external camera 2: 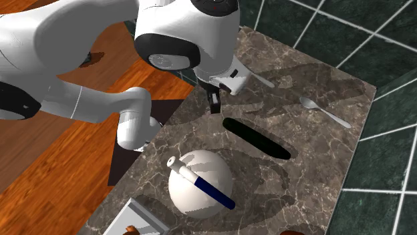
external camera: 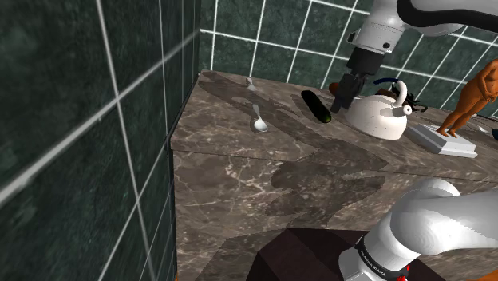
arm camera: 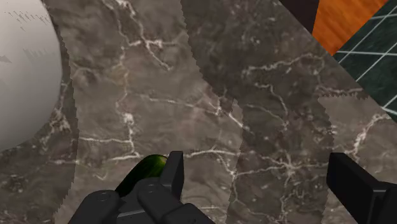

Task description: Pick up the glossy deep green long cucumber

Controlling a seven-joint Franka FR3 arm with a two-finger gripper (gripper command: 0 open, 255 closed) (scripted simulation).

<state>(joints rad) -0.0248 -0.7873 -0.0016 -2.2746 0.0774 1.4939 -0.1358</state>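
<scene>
- I see the gripper [external camera: 343,97] hanging just beside the kettle [external camera: 379,112], fingers spread wide and holding nothing.
- Cucumber [external camera 2: 256,138] lies flat on the counter [external camera 2: 321,80], near the kettle.
- Its tip sits outside one finger [arm camera: 172,167], on the kettle side.

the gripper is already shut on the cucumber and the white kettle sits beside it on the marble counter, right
Not quite: the gripper is open, not shut on the cucumber. The wrist view shows its fingers standing apart, with the cucumber lying outside one of them, not between. The white kettle does sit beside it on the marble counter.
</scene>
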